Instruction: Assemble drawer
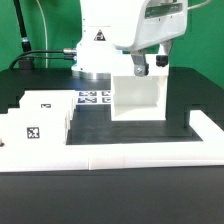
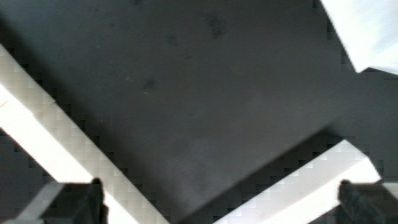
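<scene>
The drawer's large white cube-like housing (image 1: 138, 96) stands on the black table in the middle, with its open side toward the camera. Two small white trays with square tags lie at the exterior view's left: one (image 1: 47, 108) further back, one (image 1: 30, 135) nearer the front. My gripper (image 1: 150, 66) hangs in front of the housing, open and empty. In the wrist view the gripper (image 2: 217, 200) is open. Its dark fingertips (image 2: 71, 205) are wide apart with nothing between them. No drawer part lies between the fingers there.
The marker board (image 1: 92, 98) lies flat behind the trays, left of the housing. The long low white border wall (image 1: 120, 155) runs along the front and turns back at the exterior view's right. It shows as two white strips meeting in a corner in the wrist view (image 2: 54, 130).
</scene>
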